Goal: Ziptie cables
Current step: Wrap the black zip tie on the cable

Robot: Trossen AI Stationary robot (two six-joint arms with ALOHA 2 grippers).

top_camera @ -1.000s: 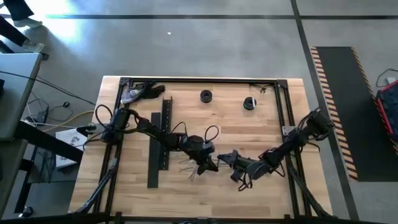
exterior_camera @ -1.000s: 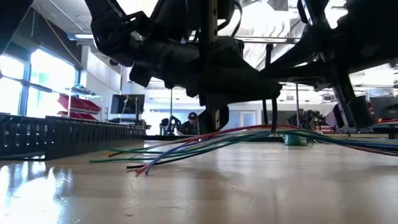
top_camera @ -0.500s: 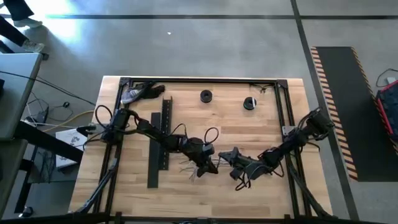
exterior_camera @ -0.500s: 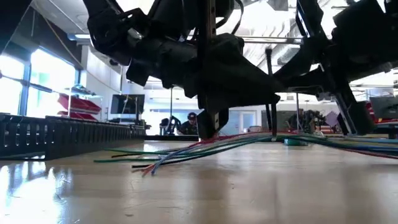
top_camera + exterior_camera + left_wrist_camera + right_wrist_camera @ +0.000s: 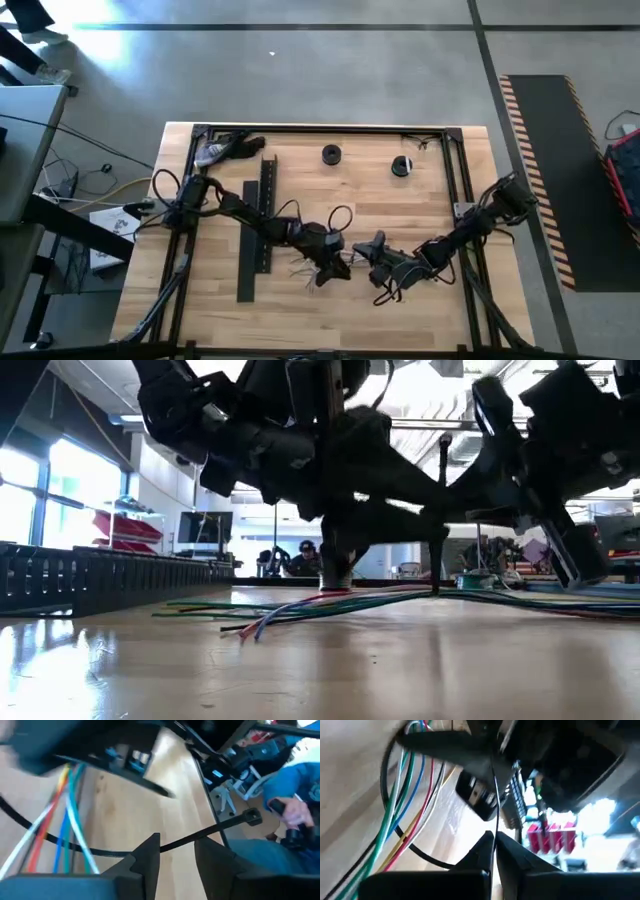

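Note:
The cables point(image 5: 305, 268) are a loose bundle of thin coloured wires lying on the wooden table near its middle, their free ends point(image 5: 245, 632) fanned out. A black ziptie point(image 5: 220, 827) loops around them point(image 5: 387, 780). My left gripper point(image 5: 328, 268) points down over the bundle, open. The ziptie's strap runs across the tips of its two fingers point(image 5: 150, 852), and I cannot tell whether it touches them. My right gripper point(image 5: 365, 248) is close by on the table's right side, shut on the ziptie's thin tail. My right gripper pinches the ziptie's thin tail point(image 5: 495, 822) between its two shut fingertips. The tail runs straight on from the fingertips toward the loop around the cables point(image 5: 405, 805). The loop hangs slack around the wires.
A long black slotted channel point(image 5: 258, 230) lies left of the cables. Two small round black things point(image 5: 331, 154) point(image 5: 401, 167) sit toward the far edge, and dark clutter point(image 5: 225, 148) lies at the far left corner. A person in blue point(image 5: 295, 795) is beyond the table.
My right gripper has gone a little toward the table's right, away from my left gripper. The raised part of the cable bundle has sunk toward the table and now lies flatter, and its free ends have slid slightly.

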